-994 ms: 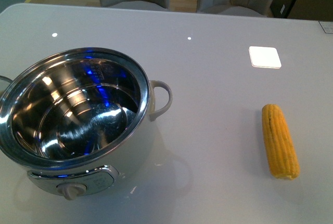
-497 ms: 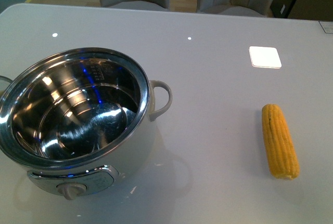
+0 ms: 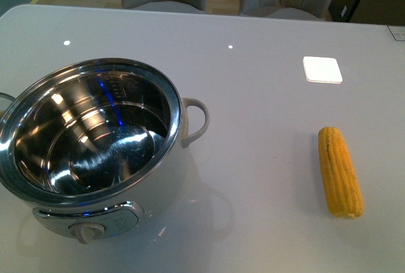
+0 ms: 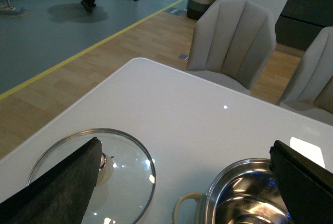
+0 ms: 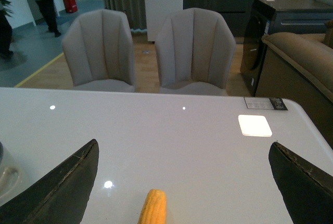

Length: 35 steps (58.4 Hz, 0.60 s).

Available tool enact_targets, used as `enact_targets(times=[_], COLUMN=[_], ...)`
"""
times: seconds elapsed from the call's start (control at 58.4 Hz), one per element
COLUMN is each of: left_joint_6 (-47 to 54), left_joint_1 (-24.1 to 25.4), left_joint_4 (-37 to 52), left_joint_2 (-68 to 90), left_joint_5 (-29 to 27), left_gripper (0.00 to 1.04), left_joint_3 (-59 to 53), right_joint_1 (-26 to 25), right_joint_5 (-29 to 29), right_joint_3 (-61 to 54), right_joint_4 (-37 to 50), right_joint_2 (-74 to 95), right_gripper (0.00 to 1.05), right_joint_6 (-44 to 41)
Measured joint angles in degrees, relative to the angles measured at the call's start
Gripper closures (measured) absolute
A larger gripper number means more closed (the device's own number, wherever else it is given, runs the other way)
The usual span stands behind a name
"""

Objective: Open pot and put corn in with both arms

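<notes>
Front view: pot (image 3: 177, 116) uncovered near the table's (image 3: 266, 95) front-left corner, its glass lid (image 4: 125, 177) parked flat beside it to free the opening; corn (image 3: 340, 171) lies by the right edge, right gripper (image 5: 183, 142) spread empty and lined up on it, left gripper (image 4: 184, 142) likewise spread empty.

The white table (image 3: 266, 95) holds an open pot (image 3: 179, 121), a glass lid (image 4: 127, 182) beside it, and a corn cob (image 3: 340, 171) well apart.

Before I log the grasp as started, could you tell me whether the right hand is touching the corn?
Apart. The right wrist view shows the right hand open, its fingers wide either side of the corn, bare table between.
</notes>
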Motion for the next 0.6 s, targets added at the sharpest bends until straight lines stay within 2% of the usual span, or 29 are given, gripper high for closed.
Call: enact_targets(times=[0.034, 0.069, 0.137, 0.463, 0.514, 0.548, 0.6], left_joint_6=[1.9, 3.2, 5.7, 7.8, 7.9, 7.8, 8.0], left_joint_1=[0.5, 0.5, -0.6, -5.6, -7.5, -9.7, -11.2], left_joint_4=[4.9, 7.1, 6.8, -6.2, -8.0, -9.6, -11.2], left_joint_2=[1.0, 1.1, -1.2, -16.4, -18.5, -20.1, -22.0], left_joint_5=[5.1, 7.5, 8.8, 4.0, 0.7, -1.4, -1.3], left_gripper=[0.15, 0.21, 0.33, 0.92, 1.01, 1.01, 1.01], left_joint_3=[-0.9, -1.6, -2.4, -4.4, -4.4, -4.5, -4.5], right_joint_1=[0.0, 0.0, 0.0, 0.0, 0.0, 0.0, 0.0], right_joint_5=[0.0, 0.0, 0.0, 0.0, 0.0, 0.1, 0.0], right_joint_3=[0.0, 0.0, 0.0, 0.0, 0.0, 0.0, 0.0], right_joint_4=[0.0, 0.0, 0.0, 0.0, 0.0, 0.0, 0.0], right_joint_2=[0.0, 0.0, 0.0, 0.0, 0.0, 0.0, 0.0], right_gripper=[0.09, 0.09, 0.09, 0.09, 0.09, 0.09, 0.09], right_joint_6=[0.0, 0.0, 0.0, 0.0, 0.0, 0.0, 0.0])
